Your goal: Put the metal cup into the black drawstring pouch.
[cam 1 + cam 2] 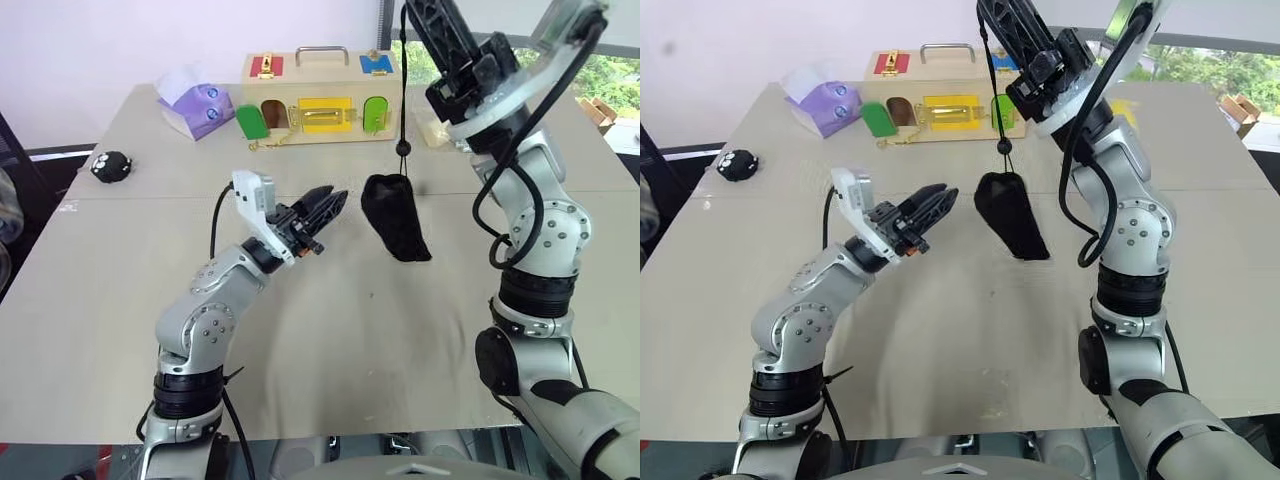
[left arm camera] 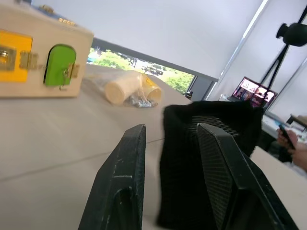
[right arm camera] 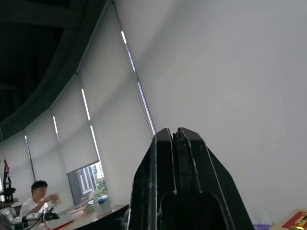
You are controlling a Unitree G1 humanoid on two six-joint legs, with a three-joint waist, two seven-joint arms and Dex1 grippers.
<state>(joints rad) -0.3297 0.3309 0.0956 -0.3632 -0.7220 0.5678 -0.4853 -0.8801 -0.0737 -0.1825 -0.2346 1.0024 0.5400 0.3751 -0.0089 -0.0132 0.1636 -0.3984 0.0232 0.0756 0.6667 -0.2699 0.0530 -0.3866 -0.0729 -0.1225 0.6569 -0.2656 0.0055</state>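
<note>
The left gripper is hovering just beside the black drawstring pouch, its fingers parted and gripping nothing. The pouch is dangling over the table by its cord, which is running up to the raised right gripper, its fingers pressed together, seemingly pinching that cord. The metal cup cannot be made out, probably sitting inside the bulging pouch; judging so, the robot should be keeping the cord taut and lifting steadily, avoiding swing, with the left gripper moving in to take hold of the pouch.
</note>
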